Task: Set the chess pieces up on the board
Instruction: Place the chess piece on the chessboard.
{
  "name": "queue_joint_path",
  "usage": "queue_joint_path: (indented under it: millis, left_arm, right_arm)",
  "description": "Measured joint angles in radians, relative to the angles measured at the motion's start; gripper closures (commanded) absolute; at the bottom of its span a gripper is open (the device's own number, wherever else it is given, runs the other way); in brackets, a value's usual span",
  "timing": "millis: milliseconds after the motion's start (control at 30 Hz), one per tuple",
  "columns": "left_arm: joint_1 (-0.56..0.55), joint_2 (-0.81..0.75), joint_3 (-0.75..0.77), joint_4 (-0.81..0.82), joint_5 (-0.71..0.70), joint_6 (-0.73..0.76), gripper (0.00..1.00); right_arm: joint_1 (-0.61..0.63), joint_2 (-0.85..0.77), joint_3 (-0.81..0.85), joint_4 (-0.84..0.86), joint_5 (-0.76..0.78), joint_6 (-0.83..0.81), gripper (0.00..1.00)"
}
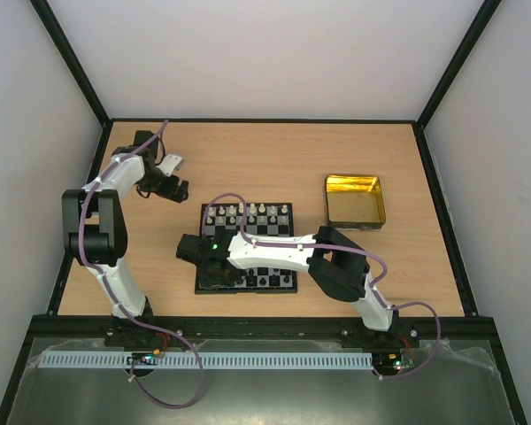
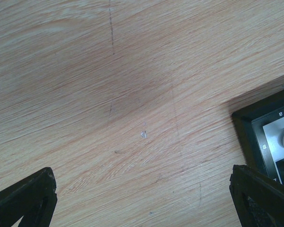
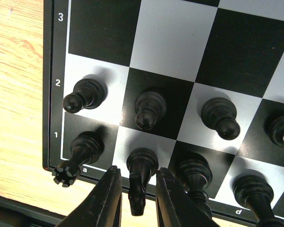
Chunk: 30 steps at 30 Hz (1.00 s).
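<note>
1. Two near rows of the board [image 3: 48, 71] hold black pieces [image 3: 149, 111]. The knight [image 3: 142, 163] stands near-left, beside the corner rook [image 3: 80, 151].
2. Right end effector [image 3: 137, 171] is narrowly spread and flanks the knight without pinching it.
3. Left end effector [image 2: 142, 184] is spread wide and empty, over bare surface [image 2: 109, 94] by the board's far-left corner.
4. Step in hand, likely: releasing the knight. Next move: rise straight up, clear of the rook.

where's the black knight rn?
Right wrist view, bottom centre: the black knight stands on b1 of the board, just right of the corner rook, between the fingers of the right gripper.
</note>
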Motion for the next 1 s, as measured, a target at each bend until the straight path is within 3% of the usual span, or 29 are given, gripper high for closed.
queue_joint_path:
  millis: [1000]
  left_arm:
    - [0.000,0.000,0.000,-0.001,0.000,0.000,0.01]
  right_arm:
    - [0.000,-0.013,0.000,0.001,0.037,0.002,0.75]
